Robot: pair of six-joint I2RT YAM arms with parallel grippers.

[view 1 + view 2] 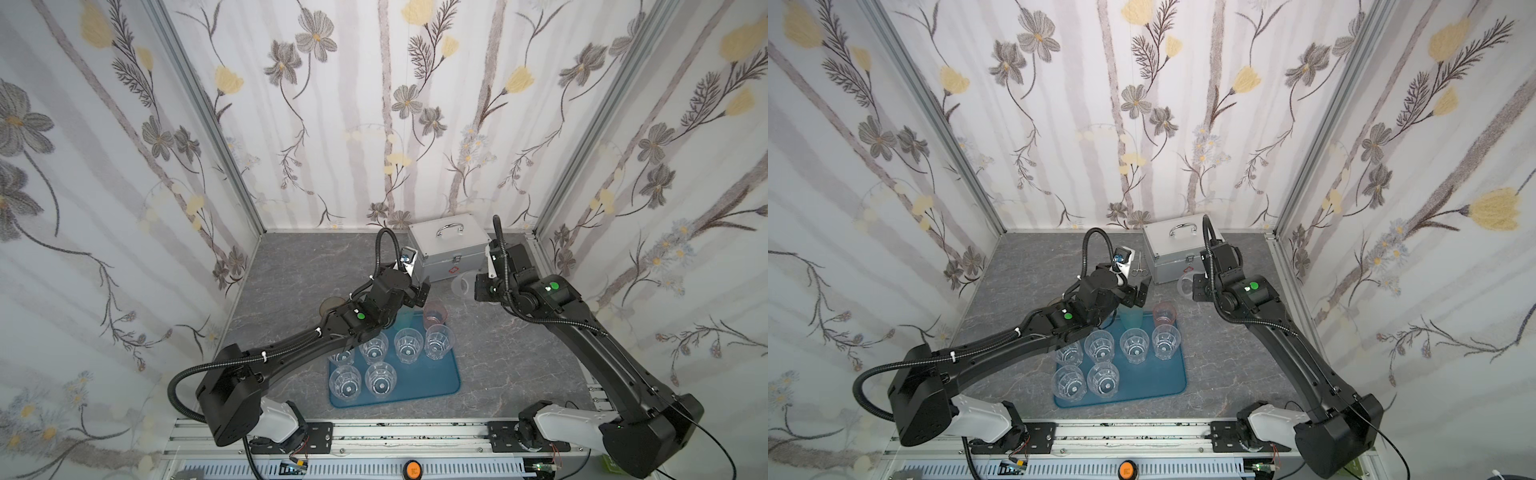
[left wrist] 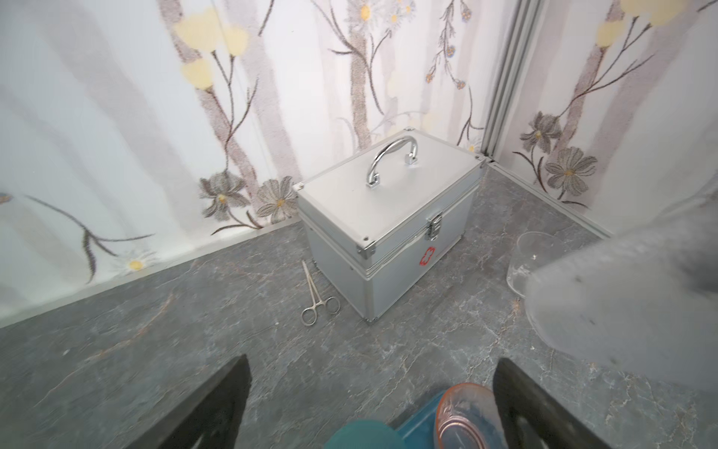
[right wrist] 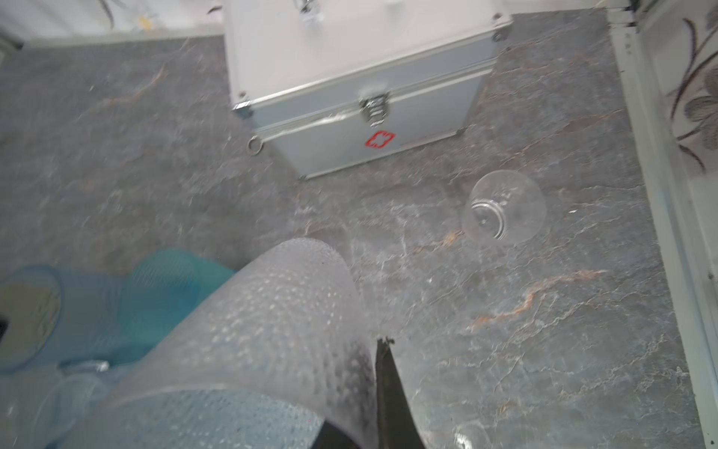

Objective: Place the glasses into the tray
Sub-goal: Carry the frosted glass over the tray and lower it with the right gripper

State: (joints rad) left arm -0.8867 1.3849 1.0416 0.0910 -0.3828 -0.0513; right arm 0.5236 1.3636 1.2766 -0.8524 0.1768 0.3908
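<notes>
Right claw (image 1: 473, 287) is clamped on a clear glass (image 3: 272, 330), held tilted just in front of the case (image 1: 449, 245). The tray (image 1: 440, 382) lies toward the surface's near edge from it, its near right corner bare. Left claw (image 2: 373, 402) hangs wide and empty over the tray's far edge. Another glass (image 3: 505, 212) sits near the far right corner, nearer the right arm.

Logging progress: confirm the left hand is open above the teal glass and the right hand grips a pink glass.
No: the right hand grips a clear dimpled glass, per the right wrist view; the pink glass stands on the tray. The left hand is open above the teal glass.
</notes>
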